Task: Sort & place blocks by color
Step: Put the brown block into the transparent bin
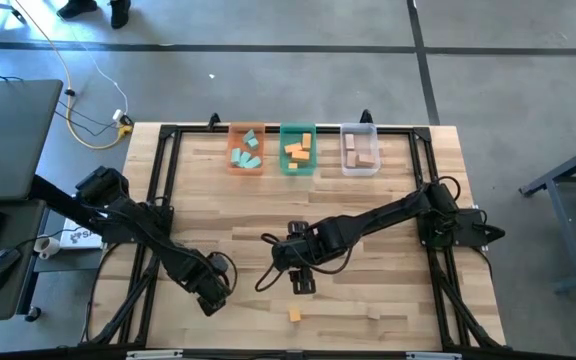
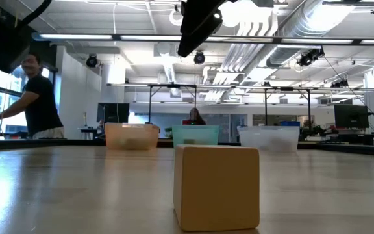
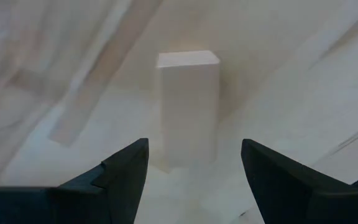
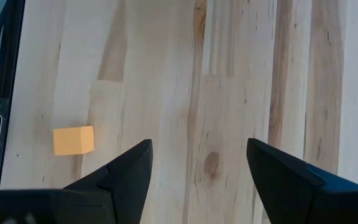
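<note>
Down at the near edge of the table (image 1: 388,240) I've got an orange block (image 1: 294,314) loose, with a tan block (image 1: 373,315) further along the same edge. My right gripper (image 1: 302,283) hangs just above and behind the orange one, fingers apart and nothing between them; its wrist view shows that block (image 4: 73,140) off to one side, not centred. So I'd slide over until it sits between the fingers, drop straight down, then close. My left gripper (image 1: 211,296) is moving low on its own side, also spread wide, looking at a pale upright block (image 3: 188,109). Far side: the orange tray (image 1: 246,150), green tray (image 1: 298,150) and clear tray (image 1: 360,150) already hold blocks.
</note>
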`<state>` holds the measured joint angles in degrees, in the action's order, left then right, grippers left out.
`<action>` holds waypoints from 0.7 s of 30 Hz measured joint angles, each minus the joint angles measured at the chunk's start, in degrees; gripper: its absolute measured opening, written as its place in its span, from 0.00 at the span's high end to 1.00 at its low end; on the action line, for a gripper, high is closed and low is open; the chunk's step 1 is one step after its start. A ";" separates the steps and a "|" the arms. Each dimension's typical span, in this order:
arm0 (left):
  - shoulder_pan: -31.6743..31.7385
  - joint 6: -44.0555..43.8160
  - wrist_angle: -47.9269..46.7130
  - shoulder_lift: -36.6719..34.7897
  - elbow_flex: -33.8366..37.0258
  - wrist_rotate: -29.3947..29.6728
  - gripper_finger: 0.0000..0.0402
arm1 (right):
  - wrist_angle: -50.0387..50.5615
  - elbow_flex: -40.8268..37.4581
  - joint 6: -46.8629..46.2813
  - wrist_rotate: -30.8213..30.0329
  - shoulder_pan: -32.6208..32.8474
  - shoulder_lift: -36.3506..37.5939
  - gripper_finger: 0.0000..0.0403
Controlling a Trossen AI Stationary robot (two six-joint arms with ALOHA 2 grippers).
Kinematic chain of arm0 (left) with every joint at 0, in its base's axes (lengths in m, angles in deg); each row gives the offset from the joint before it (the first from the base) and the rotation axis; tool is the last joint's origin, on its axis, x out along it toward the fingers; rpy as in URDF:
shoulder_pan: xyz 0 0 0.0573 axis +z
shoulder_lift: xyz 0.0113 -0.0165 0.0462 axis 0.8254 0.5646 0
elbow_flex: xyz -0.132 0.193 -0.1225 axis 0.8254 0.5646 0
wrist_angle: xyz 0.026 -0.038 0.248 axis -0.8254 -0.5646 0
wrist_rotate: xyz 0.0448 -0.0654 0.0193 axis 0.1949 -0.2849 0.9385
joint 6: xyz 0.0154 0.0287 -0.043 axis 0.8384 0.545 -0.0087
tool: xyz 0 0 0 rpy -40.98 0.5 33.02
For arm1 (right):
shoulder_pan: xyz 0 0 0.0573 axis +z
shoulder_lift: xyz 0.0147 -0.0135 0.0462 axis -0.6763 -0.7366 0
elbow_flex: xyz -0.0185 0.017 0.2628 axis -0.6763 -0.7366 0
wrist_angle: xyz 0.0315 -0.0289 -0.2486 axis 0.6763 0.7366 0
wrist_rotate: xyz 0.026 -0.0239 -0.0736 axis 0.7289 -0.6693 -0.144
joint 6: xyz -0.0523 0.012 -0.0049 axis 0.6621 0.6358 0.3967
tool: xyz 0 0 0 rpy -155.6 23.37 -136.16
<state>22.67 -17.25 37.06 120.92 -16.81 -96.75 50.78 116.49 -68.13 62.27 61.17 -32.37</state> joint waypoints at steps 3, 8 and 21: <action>-0.17 0.22 1.91 1.72 0.00 -0.06 0.39 | 0.03 0.00 0.00 0.00 0.00 0.00 0.38; -0.15 1.12 2.18 5.53 0.00 -0.07 0.40 | 0.37 0.00 0.00 0.00 0.00 0.00 0.38; -0.46 11.41 1.96 6.31 0.02 -3.43 0.75 | 0.85 0.00 -0.48 0.00 0.00 0.00 0.38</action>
<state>22.22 -5.84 39.02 127.23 -16.79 -100.18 51.63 116.49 -68.61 62.27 61.17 -32.37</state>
